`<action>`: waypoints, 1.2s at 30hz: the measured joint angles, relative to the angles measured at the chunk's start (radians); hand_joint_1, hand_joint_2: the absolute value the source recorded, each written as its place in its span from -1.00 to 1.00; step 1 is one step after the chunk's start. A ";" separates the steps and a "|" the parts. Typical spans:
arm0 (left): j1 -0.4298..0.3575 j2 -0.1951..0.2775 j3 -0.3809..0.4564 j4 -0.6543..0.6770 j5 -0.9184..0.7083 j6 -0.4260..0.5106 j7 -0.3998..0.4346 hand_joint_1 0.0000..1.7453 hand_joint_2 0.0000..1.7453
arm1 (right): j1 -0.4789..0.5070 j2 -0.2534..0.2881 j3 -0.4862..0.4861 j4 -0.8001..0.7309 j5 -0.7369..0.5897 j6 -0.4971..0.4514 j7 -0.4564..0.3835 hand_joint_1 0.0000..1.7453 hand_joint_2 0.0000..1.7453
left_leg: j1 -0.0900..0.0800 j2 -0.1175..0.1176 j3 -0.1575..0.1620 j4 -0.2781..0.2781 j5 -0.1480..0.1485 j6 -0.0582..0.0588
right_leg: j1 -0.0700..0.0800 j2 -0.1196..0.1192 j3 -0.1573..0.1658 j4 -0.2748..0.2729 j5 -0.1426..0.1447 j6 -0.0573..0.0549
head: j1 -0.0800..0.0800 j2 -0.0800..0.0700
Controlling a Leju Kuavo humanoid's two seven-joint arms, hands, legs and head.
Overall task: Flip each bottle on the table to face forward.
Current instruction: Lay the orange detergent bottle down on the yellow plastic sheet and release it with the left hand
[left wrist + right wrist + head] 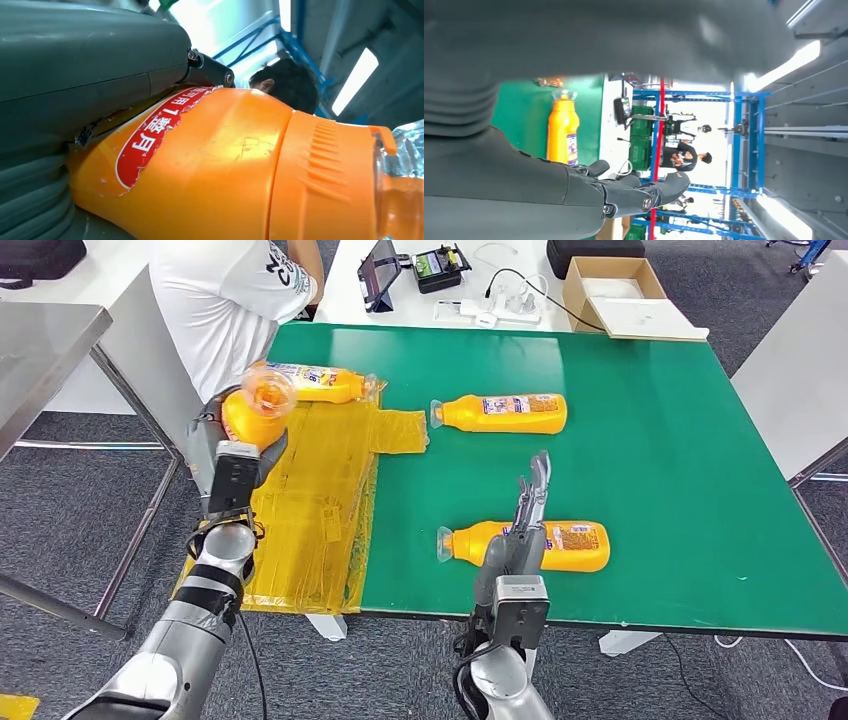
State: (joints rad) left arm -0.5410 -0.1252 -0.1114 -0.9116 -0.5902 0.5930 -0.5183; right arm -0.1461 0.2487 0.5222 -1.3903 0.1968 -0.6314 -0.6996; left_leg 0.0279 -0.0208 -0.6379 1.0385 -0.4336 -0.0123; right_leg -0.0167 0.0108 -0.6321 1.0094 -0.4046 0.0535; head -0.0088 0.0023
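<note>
My left hand [238, 455] grips an orange bottle [258, 408] and holds it lifted over the yellow sheet at the table's left edge, clear cap toward the camera. The left wrist view shows this bottle [225, 170] close up against the hand's grey cover [75, 65], red label showing. Another orange bottle [325, 383] lies behind it at the far left. A third bottle [505, 413] lies mid-table, cap to the left. A fourth bottle [560, 545] lies near the front edge. My right hand [528, 515] hovers over it with fingers straight and apart, holding nothing; its fingers [634, 192] appear with the mid-table bottle [562, 131] beyond.
A yellow plastic sheet [320, 510] covers the left part of the green table [680, 470]. A person in a white shirt [225, 300] stands at the far left corner. Behind the table a white desk holds electronics [440, 268] and a cardboard box [615, 290].
</note>
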 joint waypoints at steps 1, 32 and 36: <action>-0.014 0.006 -0.006 0.036 -0.073 0.012 0.023 1.00 1.00 | -0.003 0.000 0.003 -0.001 0.000 0.002 0.000 -1.00 1.00 | 0.000 0.000 0.000 0.000 0.000 0.000 | 0.000 0.000 0.000 0.000 0.000 0.000 | 0.000 0.000; -0.180 0.164 -0.202 0.527 -0.521 -0.528 0.178 1.00 1.00 | -0.011 -0.003 -0.004 0.018 -0.008 0.141 0.000 -1.00 1.00 | 0.000 0.000 0.003 0.000 0.000 0.000 | 0.000 0.000 0.003 0.000 0.000 0.000 | 0.000 0.000; -0.184 0.167 -0.203 0.531 -0.521 -0.542 0.173 0.05 1.00 | -0.012 -0.003 -0.005 0.029 -0.007 0.149 0.000 -1.00 1.00 | 0.000 0.000 0.004 0.000 0.000 0.000 | 0.000 0.000 0.004 0.001 0.000 0.000 | 0.000 0.000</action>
State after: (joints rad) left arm -0.7245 0.0417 -0.3141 -0.3802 -1.1112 0.0513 -0.3455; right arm -0.1577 0.2461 0.5174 -1.3610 0.1897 -0.4826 -0.6996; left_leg 0.0279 -0.0209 -0.6339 1.0383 -0.4334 -0.0125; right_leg -0.0168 0.0109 -0.6281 1.0099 -0.4046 0.0534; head -0.0086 0.0023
